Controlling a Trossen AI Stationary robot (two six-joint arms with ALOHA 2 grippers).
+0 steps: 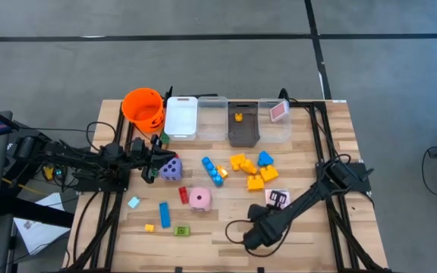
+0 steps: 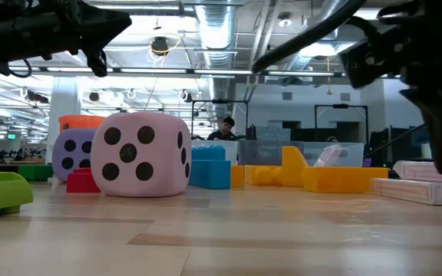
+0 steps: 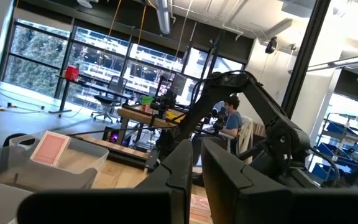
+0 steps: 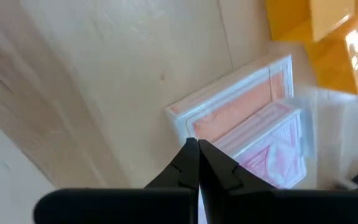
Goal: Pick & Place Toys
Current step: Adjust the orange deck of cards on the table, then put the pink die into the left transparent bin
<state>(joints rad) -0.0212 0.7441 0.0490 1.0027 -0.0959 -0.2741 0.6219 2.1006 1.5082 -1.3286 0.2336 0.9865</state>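
From above, the left gripper (image 1: 158,157) hovers with fingers nearly together and empty beside the purple die (image 1: 171,168), near the orange bucket (image 1: 143,106); the right gripper (image 1: 253,240), fully closed, sits low over the pink-white cards. At table height, the pink die (image 2: 140,154) stands before blue blocks (image 2: 209,167) and yellow blocks (image 2: 313,175). The right wrist view shows closed fingers (image 4: 197,163) over pink-white cards (image 4: 247,124).
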